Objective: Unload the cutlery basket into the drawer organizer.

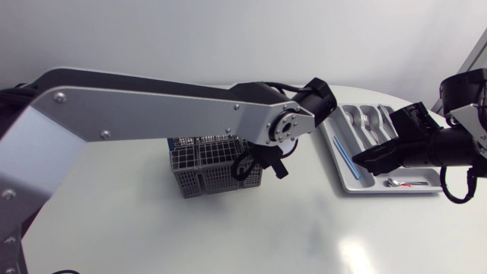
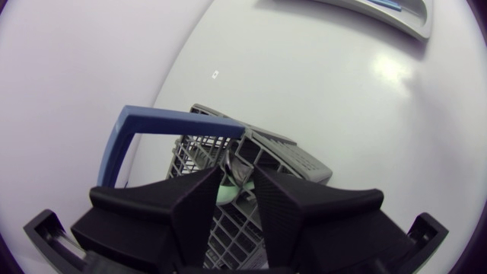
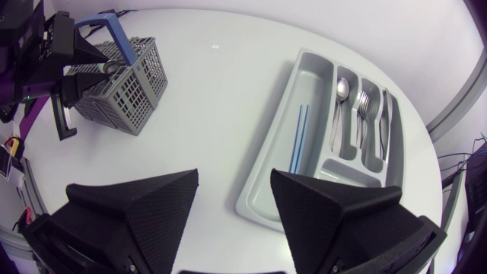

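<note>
White table [image 1: 251, 228], seen from above, with the basket [image 1: 199, 171] near its middle and the tray [image 3: 262, 190] well apart towards the right edge.

Left gripper [image 2: 237, 179]: pointing down into the basket, fingers narrow, closed from two sides on a metal piece that looks like a spoon [image 2: 237, 166]. The spoon stands roughly upright, with its long axis along the gripper's line of reach. The blue handle [image 2: 163, 120] arches just beside the fingers and the grid walls lie below them, so a straight pull upward looks the safest way out.

Right gripper [image 3: 233, 183]: spread wide and holding nothing. In the head view it hangs over the tray's near end.

From the left gripper, the tray lies across a bare stretch of table, so there is open room for the carry. Its slots already hold spoons [image 3: 342, 87], forks [image 3: 369, 106] and two blue sticks [image 3: 300, 137]. The spoon slot runs lengthwise, so the upright spoon would probably need tipping flat to match it. The right gripper is nearer the tray and may crowd the approach.
</note>
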